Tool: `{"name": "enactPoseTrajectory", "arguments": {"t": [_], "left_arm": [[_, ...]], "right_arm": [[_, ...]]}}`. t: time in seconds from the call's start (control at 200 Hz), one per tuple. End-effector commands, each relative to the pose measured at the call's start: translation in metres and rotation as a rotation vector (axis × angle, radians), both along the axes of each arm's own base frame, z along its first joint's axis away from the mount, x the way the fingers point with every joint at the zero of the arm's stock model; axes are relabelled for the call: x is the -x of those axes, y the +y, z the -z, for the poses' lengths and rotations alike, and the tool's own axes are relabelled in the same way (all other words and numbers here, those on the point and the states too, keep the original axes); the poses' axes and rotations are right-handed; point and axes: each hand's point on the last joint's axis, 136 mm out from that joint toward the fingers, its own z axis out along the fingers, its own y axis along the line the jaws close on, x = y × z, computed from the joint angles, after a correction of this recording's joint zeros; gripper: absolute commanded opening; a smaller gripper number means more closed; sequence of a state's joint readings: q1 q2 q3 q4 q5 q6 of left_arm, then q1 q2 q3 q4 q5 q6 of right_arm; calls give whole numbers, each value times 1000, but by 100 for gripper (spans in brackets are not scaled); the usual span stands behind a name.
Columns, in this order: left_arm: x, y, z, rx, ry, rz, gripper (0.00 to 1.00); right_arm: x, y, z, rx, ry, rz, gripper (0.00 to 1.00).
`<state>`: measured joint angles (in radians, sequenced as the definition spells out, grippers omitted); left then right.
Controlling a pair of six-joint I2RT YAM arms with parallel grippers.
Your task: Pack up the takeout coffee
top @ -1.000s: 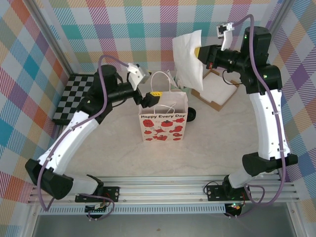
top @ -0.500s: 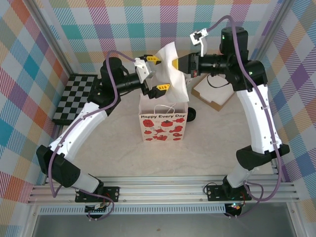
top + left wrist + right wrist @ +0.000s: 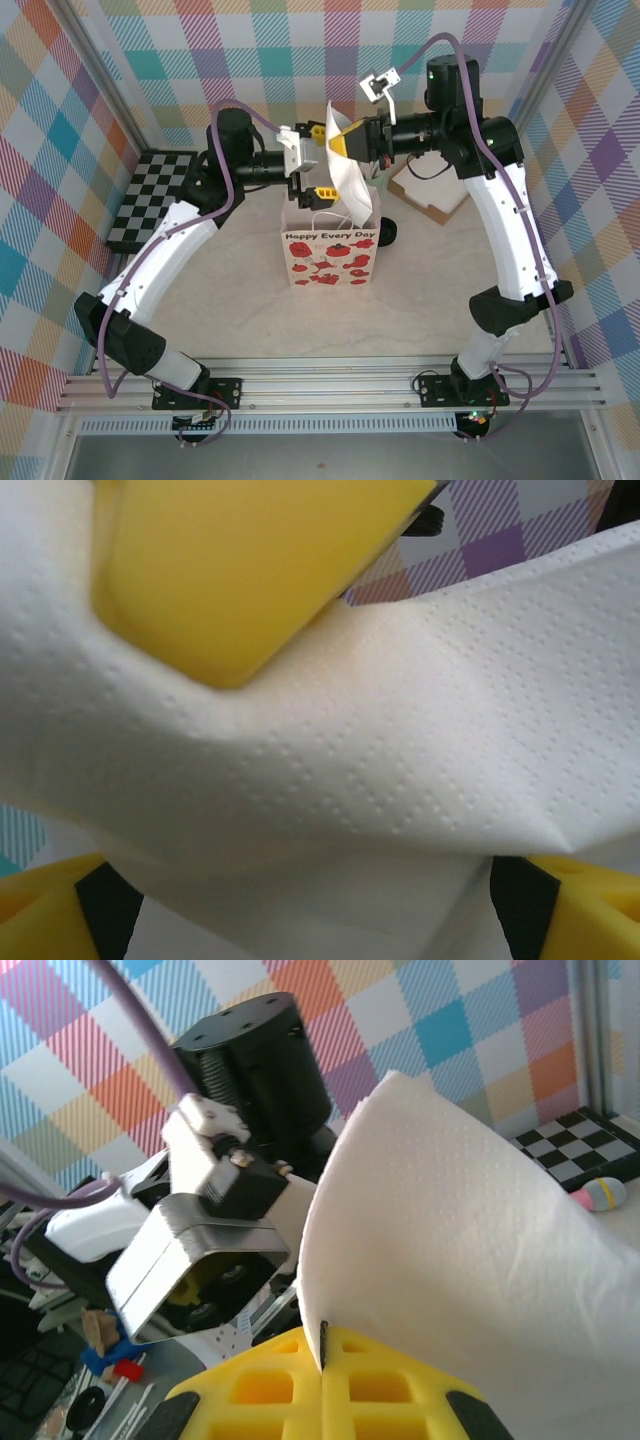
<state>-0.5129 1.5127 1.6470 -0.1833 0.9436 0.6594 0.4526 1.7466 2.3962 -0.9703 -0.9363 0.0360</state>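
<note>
My right gripper (image 3: 340, 143) (image 3: 322, 1360) is shut on the edge of a white paper napkin (image 3: 352, 185) (image 3: 480, 1260), which hangs above the open mouth of the red-and-white paper bag (image 3: 330, 250). From the left, my left gripper (image 3: 322, 160) (image 3: 320, 920) reaches in, open, its yellow fingers (image 3: 40, 910) wide apart with the napkin (image 3: 400, 740) between them. The right gripper's yellow finger presses the napkin at the top of the left wrist view. The takeout coffee is hidden.
A checkerboard mat (image 3: 150, 195) (image 3: 590, 1145) lies at the left, with a pastel egg-shaped thing (image 3: 600, 1195) beside it. A cardboard tray with white sheets (image 3: 435, 195) sits at the back right. Something small and dark (image 3: 388, 232) pokes out behind the bag's right side.
My right arm has swung left, carrying the napkin from the back right to above the bag. My left gripper has risen from the bag's rim and now straddles the napkin.
</note>
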Motion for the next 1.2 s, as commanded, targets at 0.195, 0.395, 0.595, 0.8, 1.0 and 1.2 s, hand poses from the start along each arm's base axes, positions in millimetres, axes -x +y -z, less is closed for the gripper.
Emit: {"name": "enactPoseTrajectory", "arguments": {"t": [0.195,0.395,0.595,0.8,1.0,1.2], "left_arm": [[30,2,-8,3,-28,120,82],[28,3,4,-45,0,103,47],[18,8,13,-74,-17,26,28],[8,18,17,-90,-18,-28,8],[8,22,15,-94,-24,-35,6],[12,21,15,-107,-13,-7,7]], "right_arm": [[-28,-4,22,114,-160,109,0],[-18,4,20,58,-223,-6,0],[-19,-1,6,55,-299,36,0],[-18,-18,13,137,-362,132,53],[-21,-37,42,232,-402,193,100],[10,-23,51,155,-403,-20,100]]}}
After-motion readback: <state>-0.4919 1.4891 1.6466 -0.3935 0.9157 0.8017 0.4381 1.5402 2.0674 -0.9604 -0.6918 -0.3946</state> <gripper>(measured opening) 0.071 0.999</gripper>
